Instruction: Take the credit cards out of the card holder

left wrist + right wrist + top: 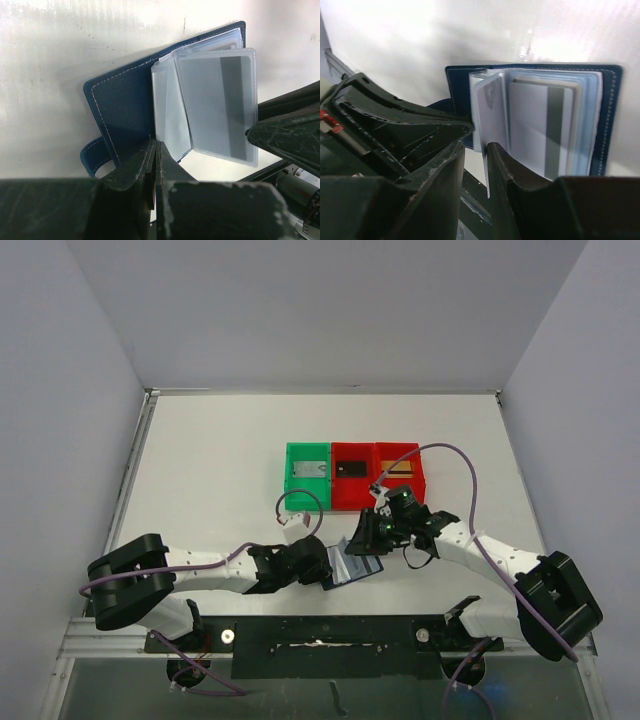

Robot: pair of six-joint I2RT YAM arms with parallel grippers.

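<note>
Cards [350, 467] lie in trays [307, 505]; a striped card [540, 130] remains in the holder [125, 100] ahead of my right hand [477, 150], narrow astride a pocket [487, 115]; left hand [154, 150] closed at the holder's edge.

The left gripper's [154, 150] jaws hide the near edge of the card holder [125, 100].

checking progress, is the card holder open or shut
Open: the card holder lies spread, clear pockets fanned out, a striped card inside.
</note>
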